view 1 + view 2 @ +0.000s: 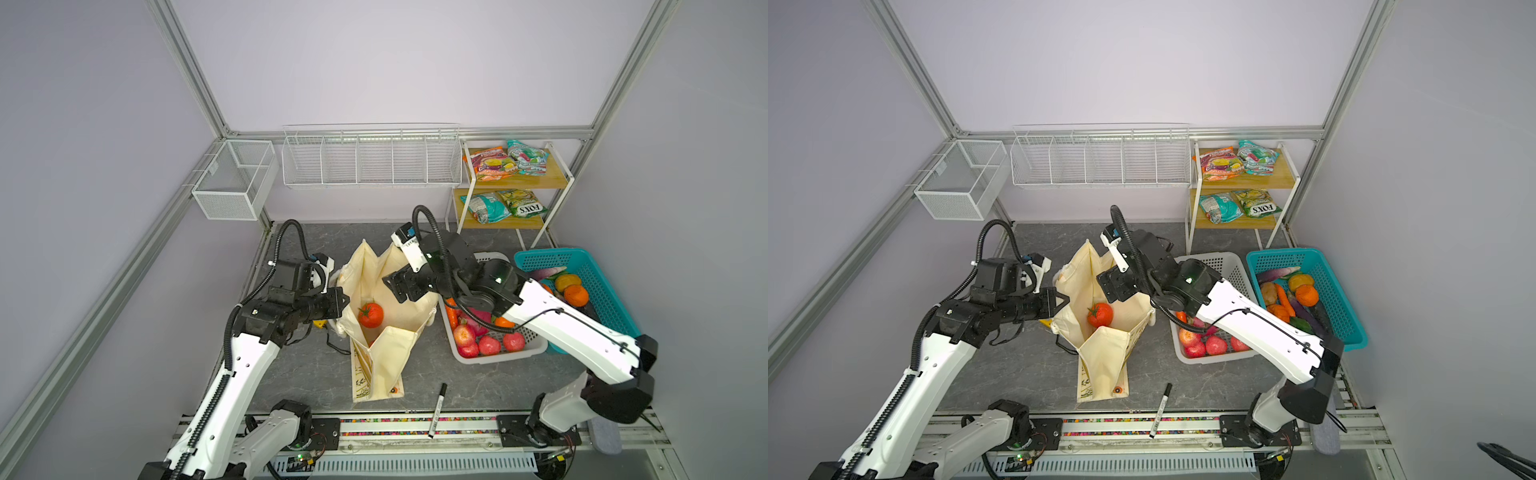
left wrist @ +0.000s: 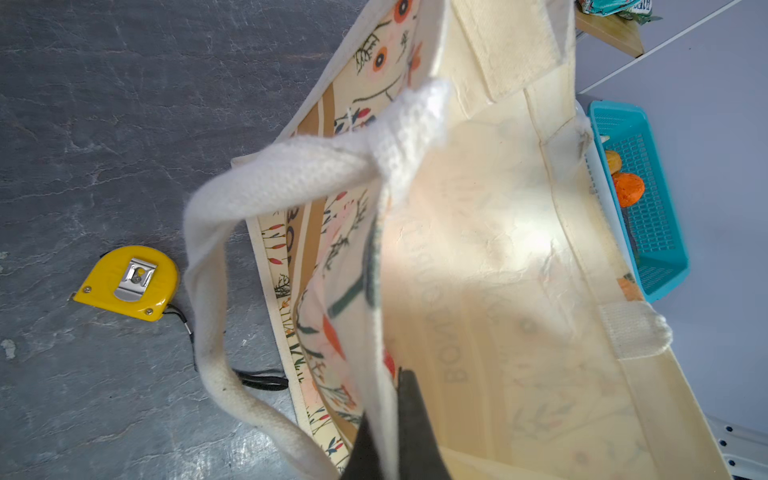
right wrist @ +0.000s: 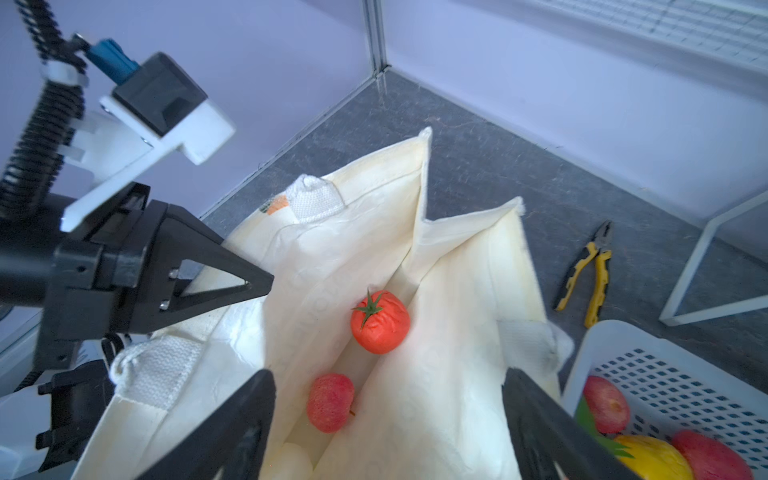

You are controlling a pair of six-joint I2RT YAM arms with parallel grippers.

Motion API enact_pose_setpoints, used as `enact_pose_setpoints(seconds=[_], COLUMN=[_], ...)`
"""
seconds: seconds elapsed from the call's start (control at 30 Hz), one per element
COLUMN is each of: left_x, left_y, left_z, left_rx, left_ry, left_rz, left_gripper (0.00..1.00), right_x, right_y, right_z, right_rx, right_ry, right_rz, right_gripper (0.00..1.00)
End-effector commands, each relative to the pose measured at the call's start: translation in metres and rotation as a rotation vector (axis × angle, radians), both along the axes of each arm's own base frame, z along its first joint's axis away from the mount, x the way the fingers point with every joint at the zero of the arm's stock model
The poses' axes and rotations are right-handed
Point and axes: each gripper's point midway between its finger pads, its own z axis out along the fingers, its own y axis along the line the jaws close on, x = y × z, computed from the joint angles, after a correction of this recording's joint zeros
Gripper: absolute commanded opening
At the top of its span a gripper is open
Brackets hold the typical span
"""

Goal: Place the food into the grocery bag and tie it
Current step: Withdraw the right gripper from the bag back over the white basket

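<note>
White perforated basket (image 1: 498, 356) on table (image 1: 299, 374). Teal basket (image 1: 544, 261) just beside it, to its right in both top views. Pliers (image 3: 590, 274) lie near its corner. Black marker (image 1: 437, 411) in front, apart. Yellow tape measure (image 2: 129, 282) well apart.

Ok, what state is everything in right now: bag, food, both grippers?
grocery bag: upright, mouth open, handles untied.
tomato: inside the bag.
red fruit: inside the bag.
left gripper: jaws shut on the bag's rim.
right gripper: jaws open, empty, above the bag mouth.
</note>
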Motion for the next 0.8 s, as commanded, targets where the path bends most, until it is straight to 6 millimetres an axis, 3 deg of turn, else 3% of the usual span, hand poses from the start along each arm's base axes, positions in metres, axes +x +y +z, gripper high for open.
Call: enact_pose_setpoints(seconds=[0.0, 0.17, 0.47, 0.77], left_x=[0.003, 0.003, 0.01, 0.02], left_y=[-0.004, -0.008, -0.007, -0.007], left_z=[0.021, 0.024, 0.022, 0.03], left_rx=[-0.037, -0.068, -0.073, -0.073], left_ry=[-0.043, -0.041, -0.012, -0.009], left_rz=[-0.005, -0.007, 0.029, 0.062], left_gripper=[0.0, 0.0, 0.0, 0.0], right_x=[0.017, 0.026, 0.036, 0.035], right_y=[-0.022, -0.059, -0.151, -0.204], right_z=[-0.015, -0.024, -0.051, -0.095], right_rx=[-0.088, -0.117, 0.013, 0.108], right_ry=[-0.054, -0.038, 0.104, 0.297], right_rz=[-0.08, -0.186, -0.501, -0.703], right_gripper=[0.88, 0.88, 0.88, 0.88])
